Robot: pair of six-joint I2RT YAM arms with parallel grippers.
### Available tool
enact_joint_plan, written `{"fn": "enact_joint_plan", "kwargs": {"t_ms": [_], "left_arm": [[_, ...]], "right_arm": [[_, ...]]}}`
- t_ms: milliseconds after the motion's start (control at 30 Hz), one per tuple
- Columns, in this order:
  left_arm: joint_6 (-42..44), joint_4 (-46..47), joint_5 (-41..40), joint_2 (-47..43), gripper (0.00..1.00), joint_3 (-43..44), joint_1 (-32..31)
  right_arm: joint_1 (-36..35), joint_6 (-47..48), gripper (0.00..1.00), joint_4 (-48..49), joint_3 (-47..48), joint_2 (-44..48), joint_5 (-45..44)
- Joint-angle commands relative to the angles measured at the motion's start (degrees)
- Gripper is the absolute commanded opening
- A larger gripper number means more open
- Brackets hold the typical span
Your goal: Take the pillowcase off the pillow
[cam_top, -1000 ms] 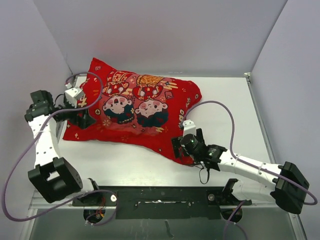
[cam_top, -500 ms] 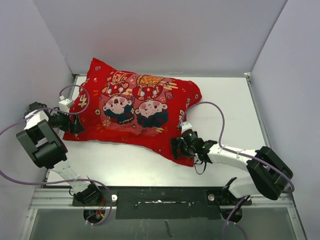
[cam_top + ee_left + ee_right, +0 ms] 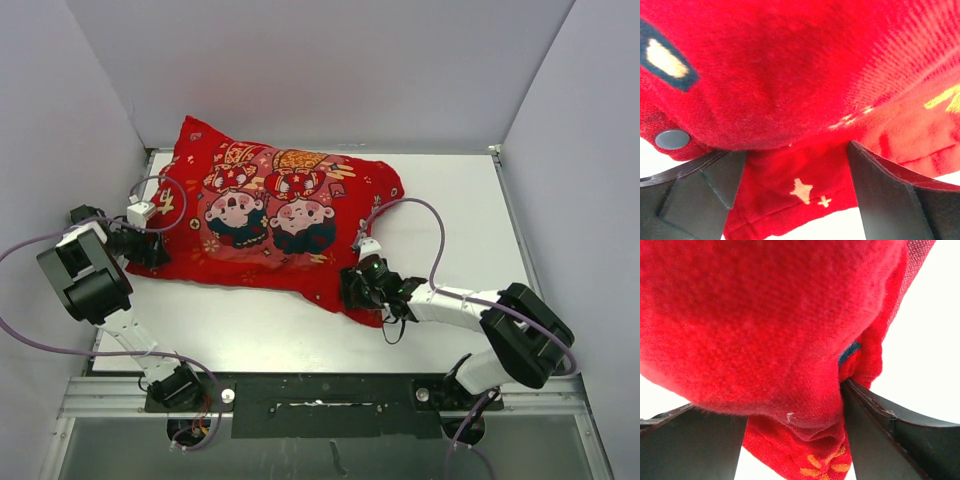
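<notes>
Your pillowcase [image 3: 280,220] lies printed side up on the white table [image 3: 450,210], bulging, spread from the far left toward the middle. Your left gripper [image 3: 150,250] sits at its left edge. In the wrist view the fingers [image 3: 700,190] stand wide apart with the red hem filling the gap between them, and a grey stud [image 3: 672,139] shows just above the left one. Your right gripper [image 3: 352,290] is at the near right corner, its fingers [image 3: 880,435] also spread, bunched cloth between them touching the right one. You cannot tell whether either pair actually pinches the cloth.
</notes>
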State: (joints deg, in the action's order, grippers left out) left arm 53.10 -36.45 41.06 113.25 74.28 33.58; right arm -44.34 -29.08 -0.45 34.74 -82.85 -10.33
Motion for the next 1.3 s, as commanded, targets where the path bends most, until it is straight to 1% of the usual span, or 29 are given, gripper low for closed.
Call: {"fn": "enact_joint_plan", "kwargs": {"t_ms": [0, 67, 133, 200, 233, 267, 300, 433, 533, 600, 700, 767, 833, 933, 967, 1033, 1133, 1267], "left_arm": [[5.84, -5.86, 1.45, 0.34, 0.72, -1.22, -0.01], [6.6, -6.5, 1.37, -1.43, 0.56, -2.89, -0.01], [8.46, -6.78, 0.63, -3.65, 0.38, -5.23, -0.07], [10.18, -7.13, 0.3, -6.13, 0.13, -7.22, -0.1], [10.47, -7.45, 0.21, -7.27, 0.02, -7.86, 0.02], [10.48, -8.16, 0.33, -8.34, 0.0, -8.09, 0.19], [10.37, -9.94, 1.04, -9.31, 0.0, -7.76, 0.48], [11.36, -22.22, 8.35, -11.66, 0.0, -2.73, 2.75], [12.38, -30.43, 12.17, -13.51, 0.0, 0.62, 3.7], [13.46, -34.94, 13.49, -15.84, 0.0, 1.24, 4.08], [12.92, -38.99, 12.28, -20.31, 0.0, 1.07, 4.19], [14.99, -43.93, 11.92, -23.21, 0.0, 1.83, 5.1], [16.86, -48.74, 13.26, -25.77, 0.0, 3.91, 7.44], [21.81, -60.1, 17.39, -27.2, 0.0, 10.43, 11.9], [20.99, -62.28, 18.64, -27.65, 0.0, 13.04, 13.73], [17.61, -62.6, 19.24, -29.89, 0.0, 16.66, 15.36], [17.92, -62.53, 20.59, -35.22, 0.0, 18.2, 17.05], [18.82, -62.38, 25.66, -43.51, 0.0, 18.02, 17.64]], "right_arm": [[0.13, -4.14, 0.65, 0.52, -1.27, 2.78, -1.75], [0.72, -5.0, 0.56, 0.22, -1.84, 5.01, -1.84], [1.31, -5.91, 0.43, -0.74, -1.99, 7.53, -2.01], [2.04, -6.95, 0.19, -2.76, -1.59, 10.2, -2.23], [2.32, -7.36, 0.11, -4.17, -1.15, 11.71, -2.69], [2.46, -7.65, 0.02, -6.2, -0.4, 13.05, -3.41], [2.54, -7.73, 0.0, -8.23, 0.5, 14.47, -4.21], [2.61, -7.49, 0.0, -15.05, 3.18, 21.75, -6.95], [2.6, -8.06, 0.0, -19.98, 4.63, 27.26, -9.68], [2.42, -8.37, 0.0, -23.27, 5.6, 31.09, -10.68], [0.99, -10.57, 0.0, -30.33, 7.78, 35.54, -12.68], [-2.24, -13.17, 0.0, -35.98, 10.03, 37.28, -14.75], [-7.33, -15.75, 0.0, -41.84, 12.26, 37.95, -18.27], [-17.04, -21.02, 0.0, -50.2, 16.97, 38.19, -27.29], [-20.28, -23.12, 0.0, -52.53, 18.72, 38.26, -30.43], [-26.25, -27.87, 0.0, -57.41, 22.52, 38.19, -35.9], [-32.68, -32.04, 0.0, -62.48, 27.99, 37.32, -40.54], [-36.07, -33.79, 0.0, -66.2, 34.06, 33.98, -41.74]]}}
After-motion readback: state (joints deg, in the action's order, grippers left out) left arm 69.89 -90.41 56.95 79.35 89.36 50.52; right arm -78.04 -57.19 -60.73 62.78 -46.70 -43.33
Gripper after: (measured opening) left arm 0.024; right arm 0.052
